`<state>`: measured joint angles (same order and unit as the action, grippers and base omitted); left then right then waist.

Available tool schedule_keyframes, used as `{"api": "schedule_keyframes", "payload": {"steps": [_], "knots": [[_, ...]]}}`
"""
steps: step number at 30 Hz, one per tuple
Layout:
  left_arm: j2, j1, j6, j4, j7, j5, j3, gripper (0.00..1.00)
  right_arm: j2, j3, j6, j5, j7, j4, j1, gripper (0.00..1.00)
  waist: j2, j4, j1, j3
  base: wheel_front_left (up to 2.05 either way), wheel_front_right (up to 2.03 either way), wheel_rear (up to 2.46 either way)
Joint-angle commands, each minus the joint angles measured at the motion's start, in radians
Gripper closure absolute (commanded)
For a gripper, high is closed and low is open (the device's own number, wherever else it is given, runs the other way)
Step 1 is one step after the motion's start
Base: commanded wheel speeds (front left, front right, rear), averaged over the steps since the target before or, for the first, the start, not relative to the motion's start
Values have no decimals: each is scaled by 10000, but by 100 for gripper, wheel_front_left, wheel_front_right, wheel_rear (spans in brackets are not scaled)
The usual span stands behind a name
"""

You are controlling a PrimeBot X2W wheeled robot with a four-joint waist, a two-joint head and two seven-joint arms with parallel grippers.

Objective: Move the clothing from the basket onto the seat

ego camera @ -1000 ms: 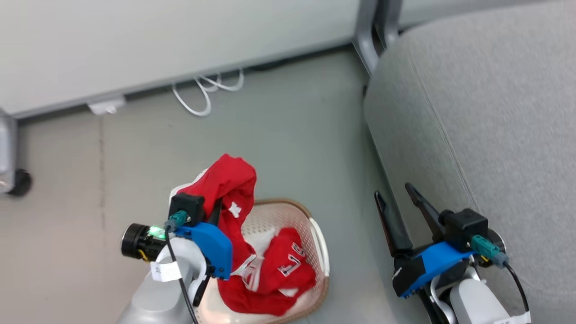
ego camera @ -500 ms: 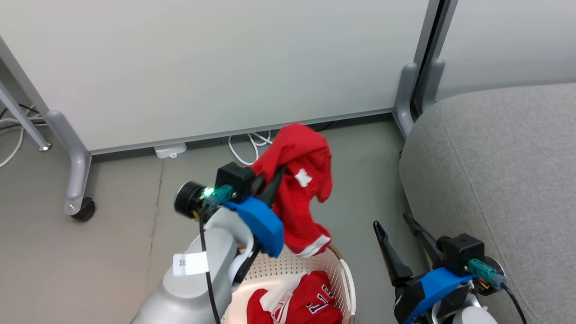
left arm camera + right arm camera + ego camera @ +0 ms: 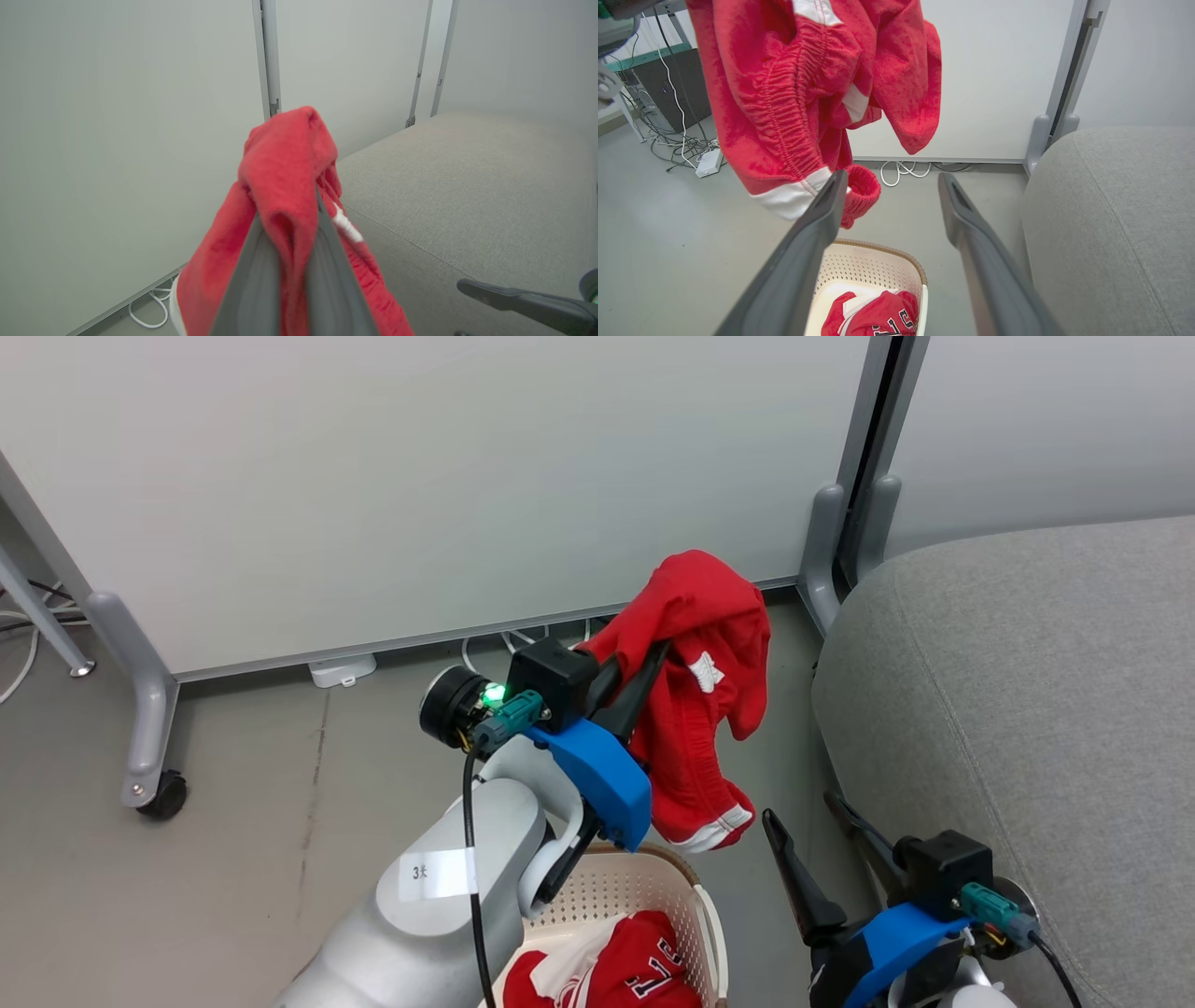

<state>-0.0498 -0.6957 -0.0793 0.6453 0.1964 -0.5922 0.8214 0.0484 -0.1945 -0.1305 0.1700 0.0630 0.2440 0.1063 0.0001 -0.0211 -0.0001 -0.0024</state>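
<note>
Red garment (image 3: pixel 709 709) has been lifted clear of basket (image 3: pixel 653 877), clamped in left pincer (image 3: pixel 639 667); seat (image 3: pixel 1027 691) lies rightward, next; right pincer (image 3: pixel 799 805) open.

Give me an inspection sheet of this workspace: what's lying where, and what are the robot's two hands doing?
Surface: grey floor; seat with no clothing on it.
Job's things: hanging red garment is in the air over the basket, left of the seat; numbered red garment lies in the basket.
Clutter: white power block on the floor by the partition.
Grippers: left gripper, fingers shut on the hanging red garment; right gripper open, empty, low beside the seat.
Cables: white loops at the partition's foot; dark tangle farther off.
Surroundings: pale partition panels on wheeled feet.
</note>
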Motion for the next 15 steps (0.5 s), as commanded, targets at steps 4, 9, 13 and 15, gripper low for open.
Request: {"api": "schedule_keyframes", "payload": {"steps": [4, 9, 13, 15], "knots": [[-6, -97, 135, 34, 82, -198, 222, 100, 36, -213, -5, 48, -68, -176, -105, 0, -1, -87, 1, -27, 0, 0, 0], [-7, -169, 195, 81, 103, -387, 482, 100, 36, -934, -5, 182, -246, -257, 165, 0, -1, -138, 1, -11, 0, 0, 0], [-9, -209, 203, 63, 139, -518, 706, 100, 37, -1358, -5, 163, -434, -82, 610, 0, -1, -147, 1, 46, 0, 0, 0], [-5, -253, 226, 6, 138, -602, 839, 100, 32, -1589, -5, 292, -560, 92, 901, 0, -1, -140, 1, 98, 0, 0, 0]]}}
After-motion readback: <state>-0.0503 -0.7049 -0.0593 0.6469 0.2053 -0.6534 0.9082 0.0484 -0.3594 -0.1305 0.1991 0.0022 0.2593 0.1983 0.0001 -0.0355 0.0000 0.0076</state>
